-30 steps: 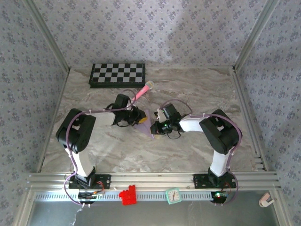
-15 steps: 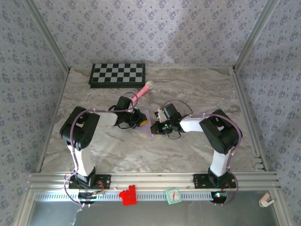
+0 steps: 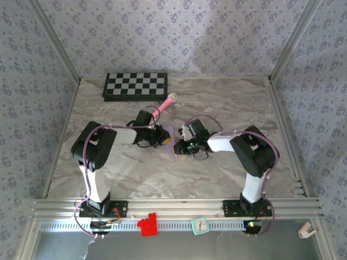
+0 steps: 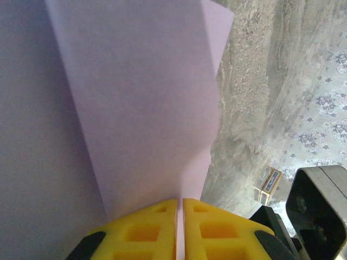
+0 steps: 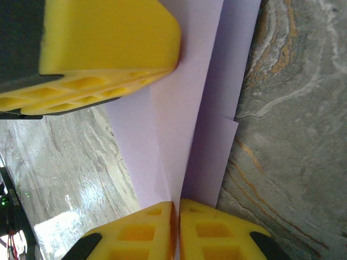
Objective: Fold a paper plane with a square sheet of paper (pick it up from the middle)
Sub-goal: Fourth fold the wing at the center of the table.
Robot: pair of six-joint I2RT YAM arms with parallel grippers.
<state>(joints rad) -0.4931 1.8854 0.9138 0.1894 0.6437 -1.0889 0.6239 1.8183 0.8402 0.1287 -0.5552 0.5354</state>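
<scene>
Left claw and right claw are both pinched tight on the lavender paper low over mid-tabletop, a few layers already creased, but I'd say it's not plane-shaped yet, more folds to go.

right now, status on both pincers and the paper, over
left pincer shut on paper. right pincer shut on same paper, partly folded. pink microphone close behind left pincer.
</scene>
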